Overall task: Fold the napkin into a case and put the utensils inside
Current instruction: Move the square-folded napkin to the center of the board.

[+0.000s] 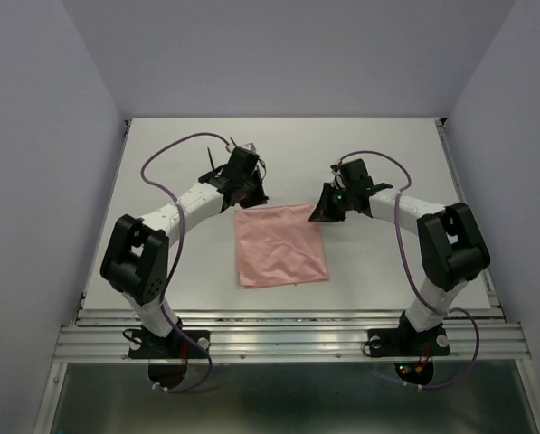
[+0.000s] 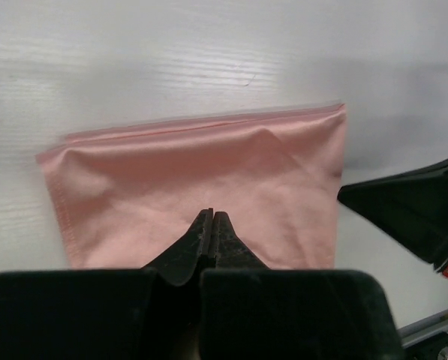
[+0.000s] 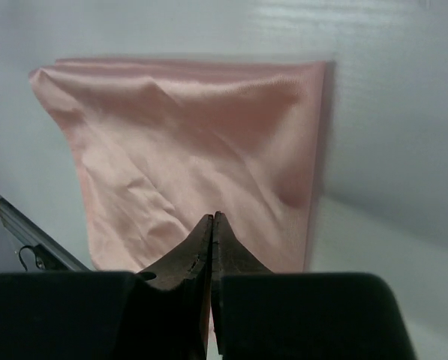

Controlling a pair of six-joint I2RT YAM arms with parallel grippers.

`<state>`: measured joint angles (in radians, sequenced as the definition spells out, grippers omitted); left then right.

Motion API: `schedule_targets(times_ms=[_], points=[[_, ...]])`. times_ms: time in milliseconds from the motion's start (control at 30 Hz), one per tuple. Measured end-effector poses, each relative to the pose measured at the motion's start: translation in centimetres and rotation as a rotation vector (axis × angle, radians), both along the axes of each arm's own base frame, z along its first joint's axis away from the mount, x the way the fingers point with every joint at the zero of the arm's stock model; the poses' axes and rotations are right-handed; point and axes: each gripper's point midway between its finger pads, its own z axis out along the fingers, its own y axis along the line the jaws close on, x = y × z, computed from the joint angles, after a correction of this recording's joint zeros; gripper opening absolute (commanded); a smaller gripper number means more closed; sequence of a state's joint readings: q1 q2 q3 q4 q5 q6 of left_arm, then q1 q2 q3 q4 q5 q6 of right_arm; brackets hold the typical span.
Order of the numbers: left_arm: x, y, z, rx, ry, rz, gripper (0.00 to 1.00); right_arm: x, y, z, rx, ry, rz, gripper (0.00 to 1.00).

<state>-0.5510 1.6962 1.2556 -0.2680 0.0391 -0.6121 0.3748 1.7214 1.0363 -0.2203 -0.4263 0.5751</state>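
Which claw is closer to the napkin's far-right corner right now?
Right. The right claw, shut, sits at that corner of the napkin; the left claw, also shut, is at the far-left corner, the opposite end of the far edge.

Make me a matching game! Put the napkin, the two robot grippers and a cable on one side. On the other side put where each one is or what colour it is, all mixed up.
Things:
1. napkin
2. left gripper
3. right gripper
4. cable

Clues:
A. shut, at the napkin's far right corner
B. pink, lying flat on the white table
C. purple, looping off an arm
D. shut, at the napkin's far left corner

Pairs: 1-B, 2-D, 3-A, 4-C
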Motion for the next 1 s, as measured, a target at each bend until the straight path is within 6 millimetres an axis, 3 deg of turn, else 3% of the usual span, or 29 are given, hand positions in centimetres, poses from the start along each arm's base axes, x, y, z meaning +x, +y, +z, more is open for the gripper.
schedule_targets(times_ms=[133,233,300,400,533,700,800,933,1000], points=[[-2.1,3.0,-1.9,0.023,0.045,0.048,0.0,2.9,0.7,-0.9,-0.024,-0.013,-0.005,0.04],[-4.2,5.5,-3.9,0.055,0.093,0.093,0.0,3.7,0.1,-3.2,-0.089,0.005,-0.025,0.04],[-5.2,6.5,-4.2,0.066,0.104,0.11,0.0,3.9,-0.4,-4.5,-0.125,0.022,-0.037,0.04],[-6.6,7.7,-3.8,0.071,0.095,0.134,0.0,5.1,-1.1,-4.6,-0.177,0.001,-0.068,0.04],[-6.8,8.6,-2.5,0.06,0.055,0.162,0.0,6.5,-1.8,-4.5,-0.253,-0.05,-0.107,0.04],[-7.0,10.6,-1.7,0.058,0.035,0.213,0.0,8.7,-4.4,-4.3,-0.383,-0.112,-0.187,0.04],[-6.8,11.7,-1.5,0.071,0.029,0.244,0.0,9.3,-5.5,-4.2,-0.423,-0.128,-0.195,0.08],[-6.8,13.0,-1.1,0.092,0.02,0.272,0.01,8.8,-5.3,-4.0,-0.421,-0.127,-0.151,0.18],[-6.9,13.3,-0.9,0.1,0.016,0.274,0.01,8.0,-4.5,-3.5,-0.423,-0.131,-0.116,0.31]])
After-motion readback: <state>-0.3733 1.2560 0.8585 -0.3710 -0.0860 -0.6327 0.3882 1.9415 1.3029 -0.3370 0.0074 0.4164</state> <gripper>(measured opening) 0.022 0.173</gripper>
